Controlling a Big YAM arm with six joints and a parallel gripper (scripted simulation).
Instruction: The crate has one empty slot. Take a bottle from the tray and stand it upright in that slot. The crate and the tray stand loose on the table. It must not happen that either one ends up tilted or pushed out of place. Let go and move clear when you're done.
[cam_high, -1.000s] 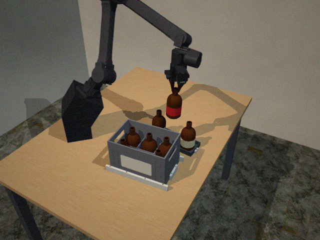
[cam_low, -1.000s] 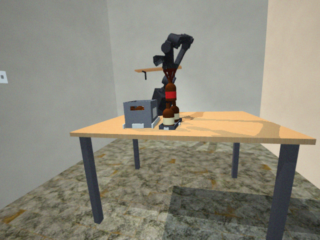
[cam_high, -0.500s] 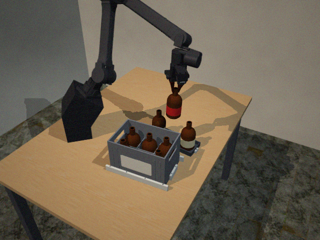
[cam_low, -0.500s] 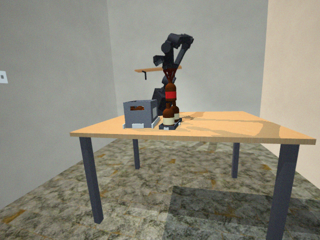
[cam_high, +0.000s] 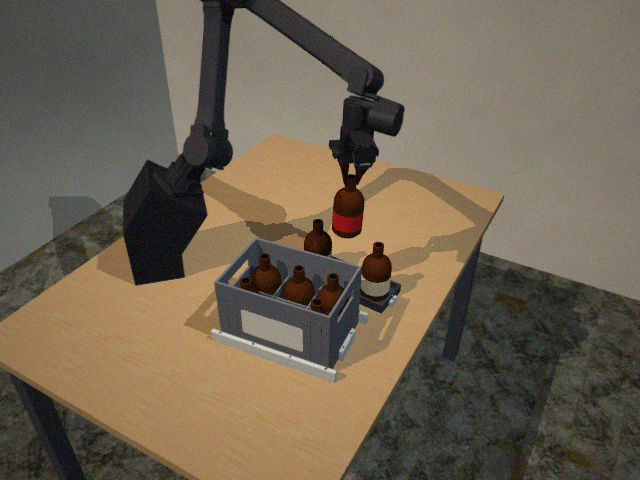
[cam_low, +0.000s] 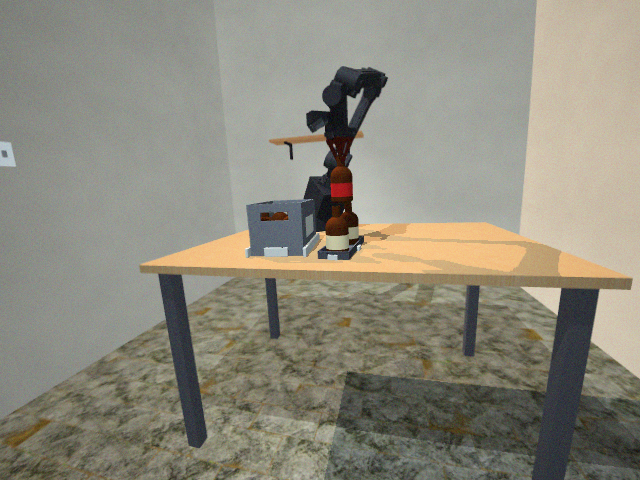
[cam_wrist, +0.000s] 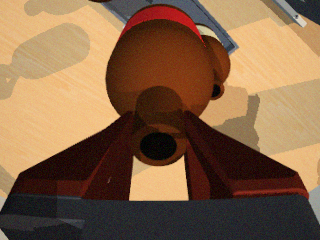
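My gripper (cam_high: 351, 178) (cam_low: 340, 161) (cam_wrist: 158, 121) is shut on the neck of a brown bottle with a red label (cam_high: 347, 211) (cam_low: 341, 184) (cam_wrist: 159, 65). The bottle hangs upright in the air above the dark tray (cam_high: 383, 304) (cam_low: 330, 253). Two brown bottles stand on the tray: one with a cream label (cam_high: 376, 272) (cam_low: 337, 235) and one further back (cam_high: 317, 238) (cam_low: 351, 223). The grey crate (cam_high: 289, 322) (cam_low: 279, 227) stands beside the tray, left of my gripper, with several brown bottles (cam_high: 298, 285) in its slots. Its empty slot is hard to make out.
The arm's dark base (cam_high: 160, 222) stands at the table's back left. White brackets (cam_high: 273, 353) lie along the crate's front and side. The wooden table (cam_high: 129, 372) (cam_low: 465, 258) has an edge close to the right of the tray.
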